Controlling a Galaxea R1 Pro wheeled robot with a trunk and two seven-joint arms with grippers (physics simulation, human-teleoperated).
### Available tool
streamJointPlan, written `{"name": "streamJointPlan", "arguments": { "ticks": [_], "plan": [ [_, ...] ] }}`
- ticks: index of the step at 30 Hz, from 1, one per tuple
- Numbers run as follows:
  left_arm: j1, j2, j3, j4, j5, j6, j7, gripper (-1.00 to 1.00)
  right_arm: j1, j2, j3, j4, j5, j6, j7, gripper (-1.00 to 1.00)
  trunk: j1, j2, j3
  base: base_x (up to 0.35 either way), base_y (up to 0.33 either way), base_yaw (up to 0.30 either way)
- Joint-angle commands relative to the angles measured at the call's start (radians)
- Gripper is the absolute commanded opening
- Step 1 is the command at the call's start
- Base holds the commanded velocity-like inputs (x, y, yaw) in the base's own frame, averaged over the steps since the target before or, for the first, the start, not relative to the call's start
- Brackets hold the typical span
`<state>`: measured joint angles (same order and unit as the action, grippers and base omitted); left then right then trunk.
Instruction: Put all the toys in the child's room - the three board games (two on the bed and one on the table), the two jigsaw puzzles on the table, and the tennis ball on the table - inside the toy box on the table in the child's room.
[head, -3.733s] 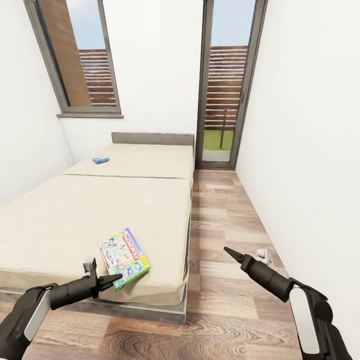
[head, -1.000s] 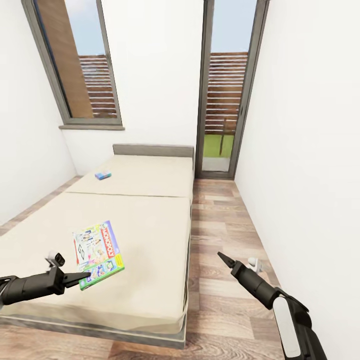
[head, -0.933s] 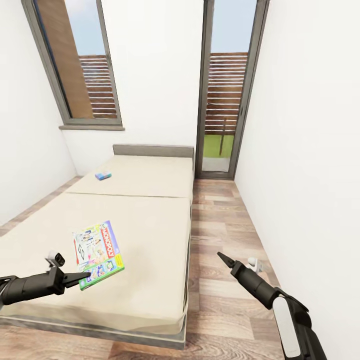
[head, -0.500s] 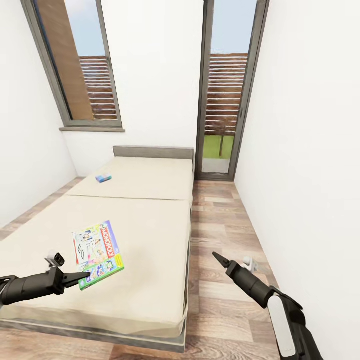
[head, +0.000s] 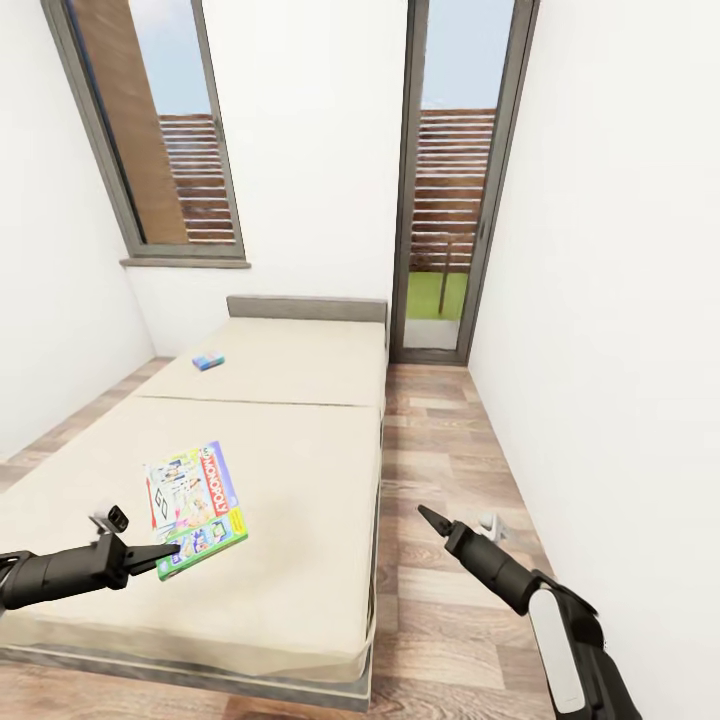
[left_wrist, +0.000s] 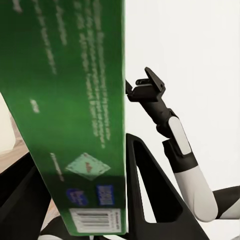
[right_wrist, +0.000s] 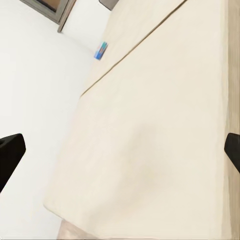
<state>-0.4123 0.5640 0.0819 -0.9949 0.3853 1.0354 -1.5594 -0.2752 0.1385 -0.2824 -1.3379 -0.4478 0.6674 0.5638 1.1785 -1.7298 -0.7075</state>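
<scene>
My left gripper (head: 165, 553) is shut on the near edge of the white-green Monopoly board game (head: 195, 508) and holds it tilted just above the beige bed (head: 300, 470). In the left wrist view the box's green side (left_wrist: 75, 115) sits between the two black fingers. A small blue board game (head: 208, 361) lies on the far mattress section near the headboard, also seen as the blue box (right_wrist: 101, 50). My right gripper (head: 428, 517) hangs open over the floor beside the bed, holding nothing. The table, toy box, jigsaw puzzles and tennis ball are out of view.
White walls close in on both sides. A wood-plank floor strip (head: 440, 460) runs between the bed's right side and the wall to a tall glass door (head: 445, 200). A dark-framed window (head: 150, 130) stands at the back left.
Since 3.7 s ago my left gripper has lifted the Monopoly box off the bed's front corner and carried it left. The camera has risen slightly. My right arm has drifted a little left.
</scene>
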Motion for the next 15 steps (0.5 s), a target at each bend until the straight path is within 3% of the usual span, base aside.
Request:
{"name": "streamJointPlan", "arguments": {
  "ticks": [1,15],
  "plan": [
    [0.0,0.0,-0.001,0.0,0.0,0.011,-0.004,-1.0,-0.001,0.001,0.005,0.0,-0.002,0.007,0.002,1.0,-0.004,0.007,0.002,0.0,0.0,0.0],
    [0.0,0.001,-0.001,0.0,0.001,0.011,-0.004,-1.0,-0.002,0.001,0.047,0.0,-0.003,0.009,-0.086,1.0,-0.058,0.105,0.046,0.0,0.0,0.0]
  ]
}}
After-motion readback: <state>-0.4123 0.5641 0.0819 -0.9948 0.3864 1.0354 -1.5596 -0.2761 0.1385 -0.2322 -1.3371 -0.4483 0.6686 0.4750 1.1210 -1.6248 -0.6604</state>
